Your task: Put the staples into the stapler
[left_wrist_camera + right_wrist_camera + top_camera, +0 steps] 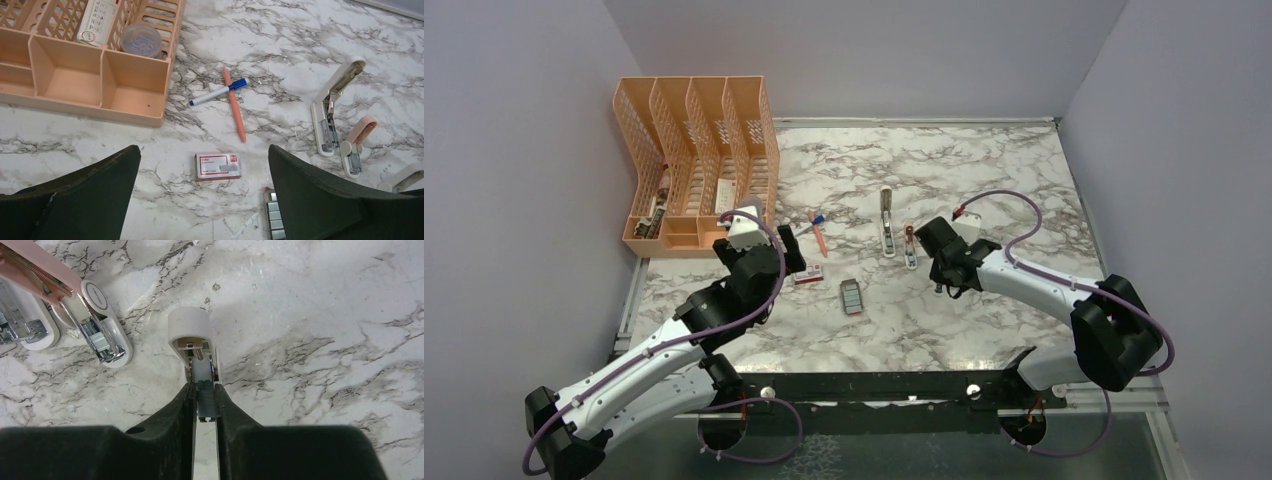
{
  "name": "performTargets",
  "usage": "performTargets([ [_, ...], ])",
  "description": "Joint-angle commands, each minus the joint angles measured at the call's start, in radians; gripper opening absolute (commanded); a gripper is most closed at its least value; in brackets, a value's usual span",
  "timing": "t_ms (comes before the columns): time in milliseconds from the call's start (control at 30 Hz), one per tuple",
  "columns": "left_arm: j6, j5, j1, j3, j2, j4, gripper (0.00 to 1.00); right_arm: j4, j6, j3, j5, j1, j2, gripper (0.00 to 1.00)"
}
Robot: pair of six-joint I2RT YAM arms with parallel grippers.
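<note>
White stapler (190,326), slim, metal showing inside: my right gripper (205,390) is clamped tight on it, right of the table's (984,160) middle. A pink stapler (40,267) lies open just beside it. My left gripper (203,150) hangs with fingers wide apart, holding nothing, over the red-and-white box (217,166). Grey staples (275,217) lie just right of the box, toward the near edge.
</note>
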Motion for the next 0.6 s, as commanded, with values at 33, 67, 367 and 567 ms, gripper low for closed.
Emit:
performTargets([
  [33, 0.011, 0.012, -0.002, 0.014, -0.002, 0.026, 0.99, 0.050, 0.031, -0.025, 0.053, -0.001, -0.004, 0.22],
  [67, 0.011, 0.010, -0.002, 0.015, -0.003, 0.026, 0.99, 0.054, 0.031, -0.027, 0.051, -0.001, -0.001, 0.21],
  [367, 0.012, 0.008, -0.002, 0.013, -0.006, 0.025, 0.99, 0.076, 0.024, -0.033, 0.042, -0.001, 0.004, 0.22],
  [567, 0.012, 0.007, -0.002, 0.011, -0.007, 0.025, 0.99, 0.070, 0.020, -0.035, 0.048, -0.002, 0.014, 0.22],
])
